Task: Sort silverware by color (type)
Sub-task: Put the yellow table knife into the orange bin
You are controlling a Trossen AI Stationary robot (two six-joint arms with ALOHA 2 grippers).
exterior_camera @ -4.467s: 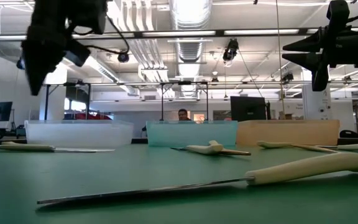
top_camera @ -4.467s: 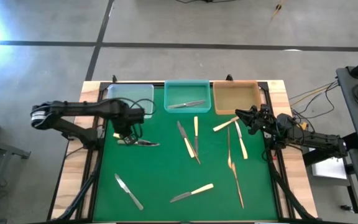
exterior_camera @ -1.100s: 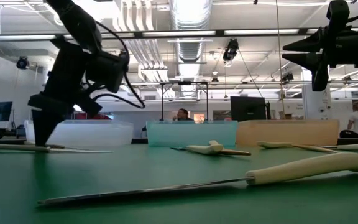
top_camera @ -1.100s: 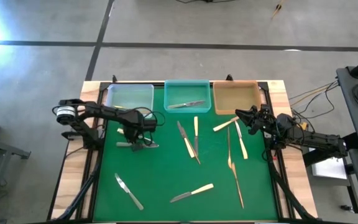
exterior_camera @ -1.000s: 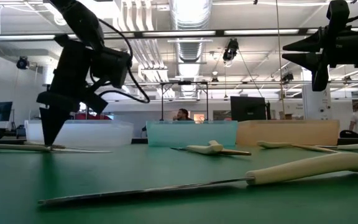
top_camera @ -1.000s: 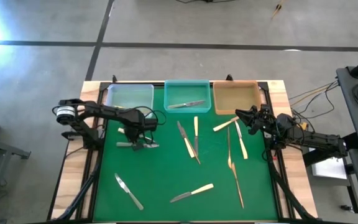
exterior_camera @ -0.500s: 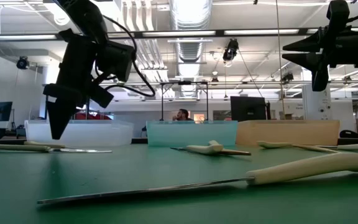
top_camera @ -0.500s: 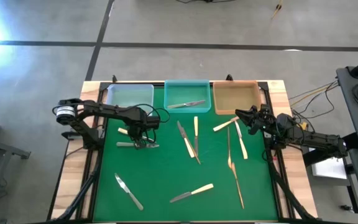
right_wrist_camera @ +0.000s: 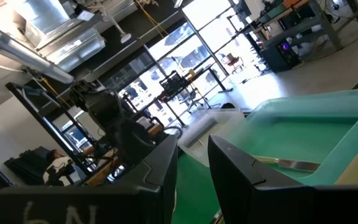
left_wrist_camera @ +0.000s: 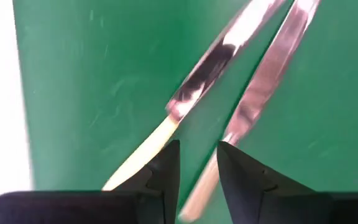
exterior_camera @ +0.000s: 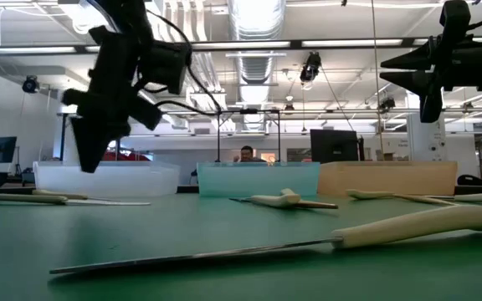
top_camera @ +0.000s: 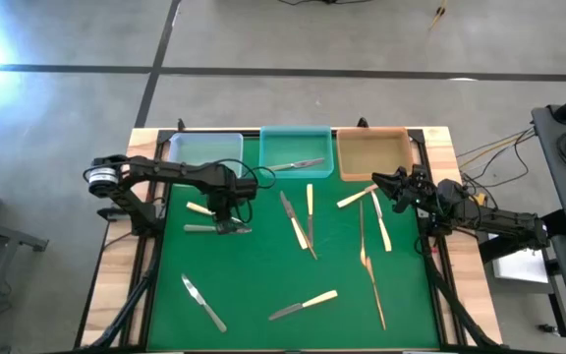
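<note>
Only the left wrist view shows the left gripper [left_wrist_camera: 195,171] up close: its fingers [left_wrist_camera: 165,177] are parted by a narrow gap with nothing between them, above a cream-handled knife [left_wrist_camera: 185,112] and an all-silver knife [left_wrist_camera: 263,93] lying side by side on the green mat [left_wrist_camera: 92,93]. From above, the left gripper [top_camera: 226,208] hovers at about 10 o'clock on the mat, over that pair [top_camera: 214,227]. The low view shows it [exterior_camera: 90,159] lifted clear of the surface; 0.5 s ago its tips sat lower, near the knives.

The right gripper [top_camera: 379,185] waits at 2 o'clock, slightly parted and empty, unchanged.

Other silverware lies scattered at centre and from 1 round to 8 o'clock; one silver knife [top_camera: 298,164] rests in the teal bin [top_camera: 298,133], between the clear bin [top_camera: 204,141] and the amber bin [top_camera: 371,138]. Behind lies a workshop with ceiling ducts; a person [exterior_camera: 245,154] is seen beyond the bins.
</note>
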